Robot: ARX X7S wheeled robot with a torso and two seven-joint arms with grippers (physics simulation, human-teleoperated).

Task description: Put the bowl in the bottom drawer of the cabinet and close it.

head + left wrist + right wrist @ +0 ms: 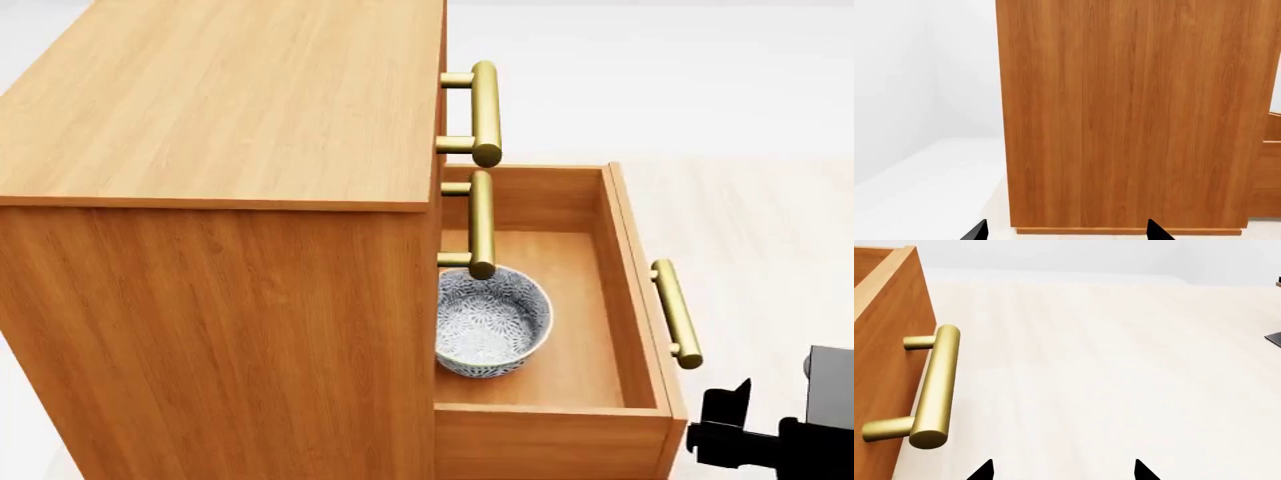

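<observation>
The bowl (491, 320) already sits inside the pulled-out bottom drawer (638, 300) of the cabinet (214, 130), so the placing looks done and closing remains. The next move likely calls for the right claw (1062, 471) to reach the drawer front or its brass handle (934, 387) and push it home. That claw is spread wide, empty, near the handle but touching nothing. The left claw (1064, 232) is likewise released, holding nothing, facing the cabinet's side panel.
</observation>
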